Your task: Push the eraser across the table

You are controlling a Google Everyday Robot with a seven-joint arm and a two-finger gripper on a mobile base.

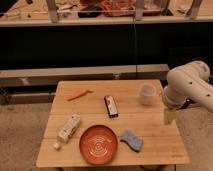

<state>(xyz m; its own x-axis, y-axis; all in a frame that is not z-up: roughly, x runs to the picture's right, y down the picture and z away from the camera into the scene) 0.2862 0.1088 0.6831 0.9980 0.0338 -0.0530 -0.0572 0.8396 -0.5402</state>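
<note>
The eraser (110,106), a small flat black block with a white and red strip, lies near the middle of the light wooden table (90,110), its long side running front to back. The white arm (189,87) reaches in from the right. My gripper (169,116) hangs below it over the table's right edge, well to the right of the eraser and apart from it, in front of the white cup.
A white cup (146,93) stands at the back right. An orange carrot-like object (77,94) lies at the back left. A white tube-like bottle (68,128), a red plate (98,144) and a blue wavy sponge (131,140) lie along the front.
</note>
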